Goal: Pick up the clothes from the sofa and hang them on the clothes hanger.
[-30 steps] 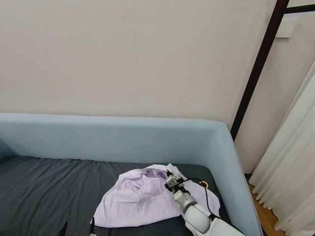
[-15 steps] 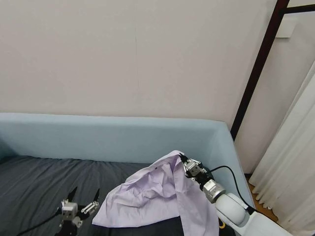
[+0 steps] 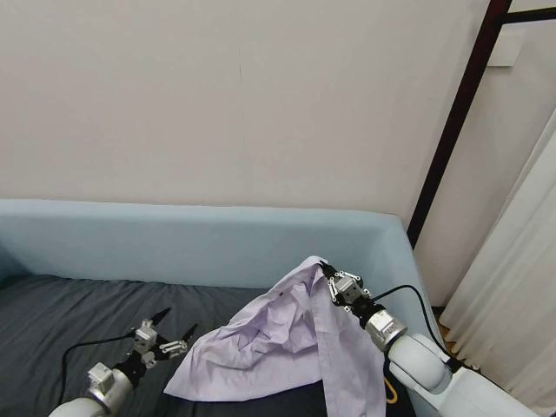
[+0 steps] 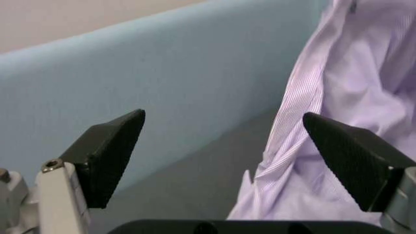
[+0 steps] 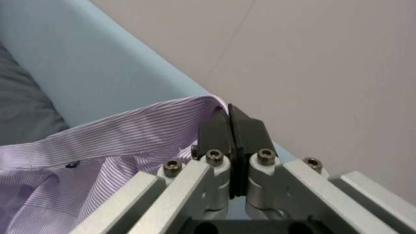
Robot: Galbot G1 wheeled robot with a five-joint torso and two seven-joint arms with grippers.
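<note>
A lilac striped shirt (image 3: 278, 343) lies partly on the dark sofa seat (image 3: 61, 326), with one edge lifted. My right gripper (image 3: 326, 271) is shut on that raised edge near the sofa's right end; in the right wrist view its fingers (image 5: 229, 127) pinch the shirt (image 5: 117, 136) fabric. My left gripper (image 3: 167, 327) is open just left of the shirt's lower edge, above the seat. The left wrist view shows its two black fingertips (image 4: 110, 146) spread wide, with the shirt (image 4: 338, 83) hanging ahead of them.
The pale blue sofa back (image 3: 191, 243) and right armrest (image 3: 415, 304) wall in the seat. A dark vertical pole (image 3: 452, 122) stands at the right beside white curtains (image 3: 521, 287). A plain wall is behind.
My right gripper has lifted the shirt's edge up off the seat and a little to the right. My left arm has come further into view and moved toward the shirt.
</note>
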